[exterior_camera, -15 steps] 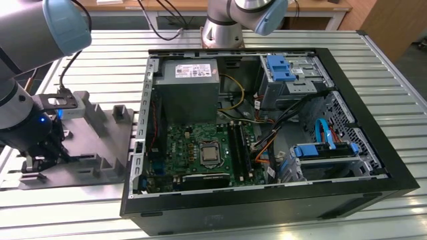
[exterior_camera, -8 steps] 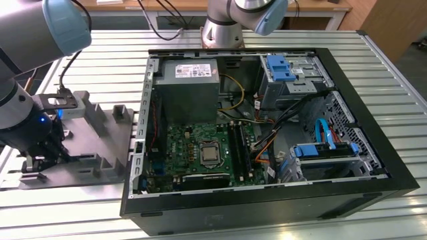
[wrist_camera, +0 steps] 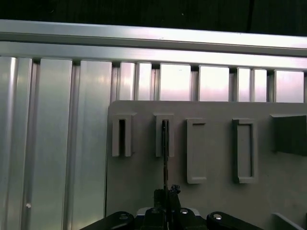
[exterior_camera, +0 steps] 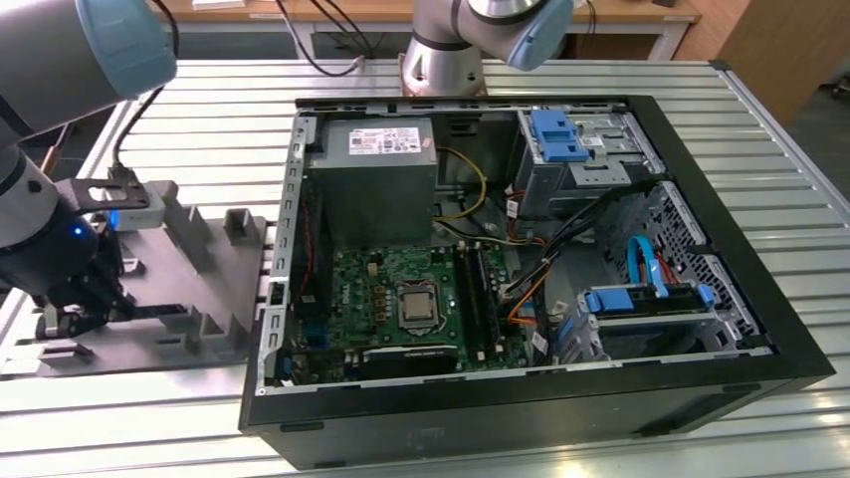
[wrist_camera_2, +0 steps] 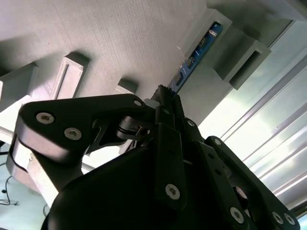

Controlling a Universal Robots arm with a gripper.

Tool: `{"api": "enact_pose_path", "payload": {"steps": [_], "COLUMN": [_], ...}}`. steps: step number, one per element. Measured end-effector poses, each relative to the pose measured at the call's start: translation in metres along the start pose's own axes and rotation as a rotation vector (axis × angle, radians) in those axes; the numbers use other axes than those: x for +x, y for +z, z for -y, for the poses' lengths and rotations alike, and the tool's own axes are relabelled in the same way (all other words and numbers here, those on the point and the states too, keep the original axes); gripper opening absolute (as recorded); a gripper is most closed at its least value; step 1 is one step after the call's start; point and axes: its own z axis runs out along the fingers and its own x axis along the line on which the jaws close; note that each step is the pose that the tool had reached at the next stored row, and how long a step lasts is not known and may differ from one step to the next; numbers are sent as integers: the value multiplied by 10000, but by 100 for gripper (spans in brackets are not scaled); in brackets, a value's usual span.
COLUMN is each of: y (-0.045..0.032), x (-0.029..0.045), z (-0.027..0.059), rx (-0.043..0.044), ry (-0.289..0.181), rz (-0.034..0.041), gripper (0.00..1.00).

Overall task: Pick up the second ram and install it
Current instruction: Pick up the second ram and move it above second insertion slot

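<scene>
The end effector (wrist_camera: 165,192) looks clamped together on the second ram (wrist_camera: 164,148), though the contact at the fingertips is hard to make out. The stick stands on edge in a narrow slot (wrist_camera: 158,136) of the grey parts holder (exterior_camera: 199,264). The pick-up step is therefore in hand: the grasp seems made, but the stick is not yet lifted free. Getting it out would call for a straight pull in line with the slot, with no twisting. Its long axis runs parallel to the slats of the worktop (exterior_camera: 743,129), roughly the nine-to-three line in the exterior view, and its far end points away from the end effector. The holder lies at about nine o'clock of the open computer case (exterior_camera: 531,423), well apart from the motherboard (exterior_camera: 365,289) inside.
</scene>
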Motion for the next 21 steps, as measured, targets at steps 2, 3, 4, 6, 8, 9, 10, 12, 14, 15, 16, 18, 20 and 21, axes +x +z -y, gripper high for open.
{"api": "enact_pose_path", "payload": {"steps": [2, 3, 4, 6, 8, 9, 10, 12, 14, 15, 16, 18, 20, 21], "y": [-43, -58, -73, -95, -113, -122, -132, -152, -170, -181, -188, -204, -218, -227], "x": [-2, -2, -3, -4, -5, -5, -5, -6, -7, -7, -8, -8, -9, -9], "z": [-1, -1, -2, -2, -3, -3, -3, -4, -4, -4, -4, -5, -5, -6], "rx": [0, 1, 1, 0, 1, 1, 1, 1, 1, 1, 1, 1, 1, 1], "ry": [0, 0, 0, 0, 0, 0, 0, 0, 1, 0, 0, 0, 0, 0], "rz": [1, 3, 3, 3, 4, 5, 5, 5, 6, 5, 6, 7, 7, 7], "gripper": [14, 14, 14, 14, 14, 14, 14, 14, 14, 14, 14, 14, 14, 14]}}
